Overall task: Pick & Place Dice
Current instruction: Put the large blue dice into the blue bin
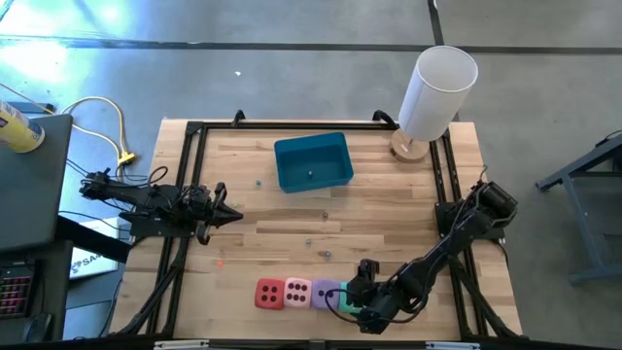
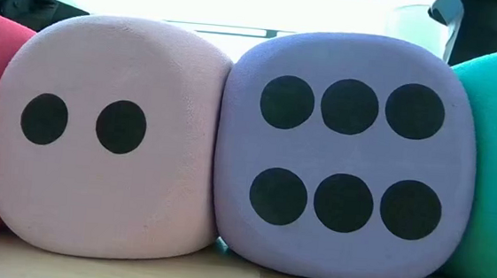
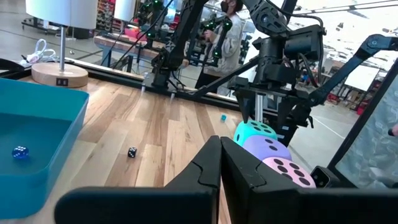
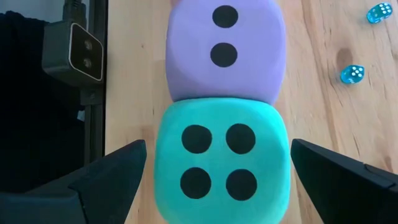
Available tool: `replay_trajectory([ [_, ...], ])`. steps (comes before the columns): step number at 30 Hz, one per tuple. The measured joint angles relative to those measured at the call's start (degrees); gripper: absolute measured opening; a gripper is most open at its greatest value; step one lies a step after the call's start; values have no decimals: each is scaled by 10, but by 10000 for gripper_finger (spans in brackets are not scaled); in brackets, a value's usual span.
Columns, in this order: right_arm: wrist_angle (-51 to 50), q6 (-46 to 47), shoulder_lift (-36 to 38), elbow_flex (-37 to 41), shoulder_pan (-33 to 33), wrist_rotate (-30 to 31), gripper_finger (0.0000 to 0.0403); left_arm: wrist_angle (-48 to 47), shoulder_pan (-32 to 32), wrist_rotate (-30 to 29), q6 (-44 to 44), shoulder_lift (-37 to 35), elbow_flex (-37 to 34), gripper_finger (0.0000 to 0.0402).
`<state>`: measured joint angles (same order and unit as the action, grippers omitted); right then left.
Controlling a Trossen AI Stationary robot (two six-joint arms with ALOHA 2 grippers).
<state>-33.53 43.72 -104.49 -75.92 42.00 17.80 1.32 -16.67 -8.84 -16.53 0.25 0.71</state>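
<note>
Four soft dice sit side by side in a row on the table's near edge: red, pink, purple and teal-green. The low view shows the pink die and the purple die pressed together. My right gripper is open and comes down from above. Its fingers stand on either side of the teal-green die with a gap on each side. My left gripper is shut and waits over the table's left side.
The blue bin stands toward the far edge, with a tiny blue die inside it. A white cylinder on a wooden base stands at the far right corner. Tiny dice lie scattered on the table. Black rails run along both sides.
</note>
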Motion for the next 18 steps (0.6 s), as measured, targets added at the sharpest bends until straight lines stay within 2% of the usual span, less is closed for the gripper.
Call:
replay_trajectory([
  [18,13,-2,-34,-3,-2,-6,392,0,0,0,0,0,0,0],
])
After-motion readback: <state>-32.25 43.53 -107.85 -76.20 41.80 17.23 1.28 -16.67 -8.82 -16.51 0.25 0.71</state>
